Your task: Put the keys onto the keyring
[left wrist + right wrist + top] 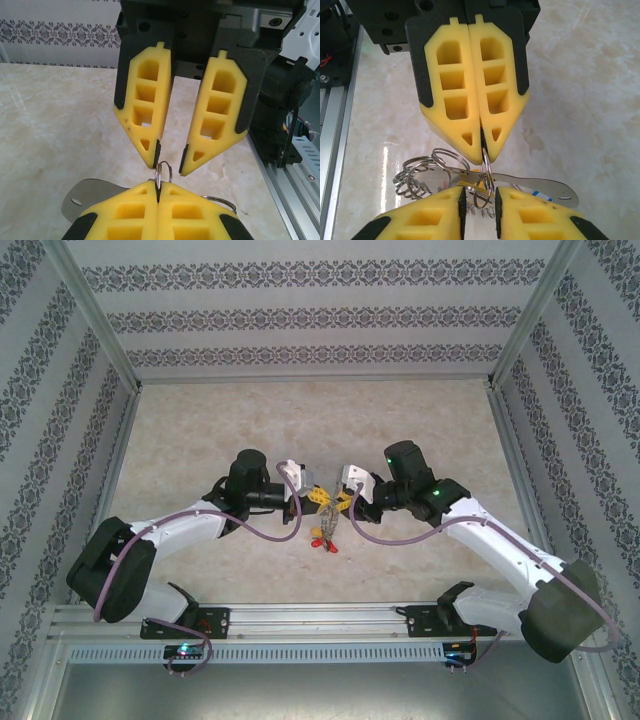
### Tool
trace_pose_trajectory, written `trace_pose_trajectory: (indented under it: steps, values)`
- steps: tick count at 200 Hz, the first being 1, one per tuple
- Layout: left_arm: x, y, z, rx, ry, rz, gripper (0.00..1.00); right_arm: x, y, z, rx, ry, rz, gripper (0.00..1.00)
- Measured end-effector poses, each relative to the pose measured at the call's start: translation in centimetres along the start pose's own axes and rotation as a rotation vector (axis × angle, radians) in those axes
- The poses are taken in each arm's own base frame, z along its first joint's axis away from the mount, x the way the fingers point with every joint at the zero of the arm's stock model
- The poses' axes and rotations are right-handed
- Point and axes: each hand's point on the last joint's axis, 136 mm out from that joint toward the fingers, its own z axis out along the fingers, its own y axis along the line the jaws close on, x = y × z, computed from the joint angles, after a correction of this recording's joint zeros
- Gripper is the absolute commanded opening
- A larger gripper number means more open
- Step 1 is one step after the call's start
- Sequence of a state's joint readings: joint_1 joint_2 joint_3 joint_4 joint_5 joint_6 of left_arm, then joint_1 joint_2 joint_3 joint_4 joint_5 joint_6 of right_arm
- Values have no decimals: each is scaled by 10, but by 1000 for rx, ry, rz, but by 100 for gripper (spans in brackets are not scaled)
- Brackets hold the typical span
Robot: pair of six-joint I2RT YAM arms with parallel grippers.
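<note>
My left gripper (159, 186) is shut on a small steel split ring (161, 174), pinching it edge-on between the yellow pads. My right gripper (479, 192) faces it tip to tip. Its jaws stand apart, and the same ring (487, 175) hangs in the gap between them. A bunch of larger wire rings (447, 159) and a flat grey metal tab (555, 189) hang from that ring. I cannot tell which loop is the keyring. From above, both grippers (318, 498) (342, 502) meet over mid-table, and the keys (324, 540) with red tags dangle below them.
A blue-striped label (539, 194) peeks out beside the metal tab. The marble tabletop (320, 420) stretches away behind the arms. Patterned walls enclose it on three sides, and an aluminium rail (320, 618) runs along the near edge.
</note>
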State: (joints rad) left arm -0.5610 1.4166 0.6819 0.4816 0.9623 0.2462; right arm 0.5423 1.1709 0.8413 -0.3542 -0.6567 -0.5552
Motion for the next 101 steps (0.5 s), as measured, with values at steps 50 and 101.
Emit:
trace_pose_trajectory:
  steps: [50, 101]
  values:
    - [5, 0, 0, -6, 4, -7, 0, 0, -2, 1, 0, -2, 4, 21]
    - [2, 2, 0, -20, -4, 1, 0, 1, -2, 1, 0, -1, 6, 22]
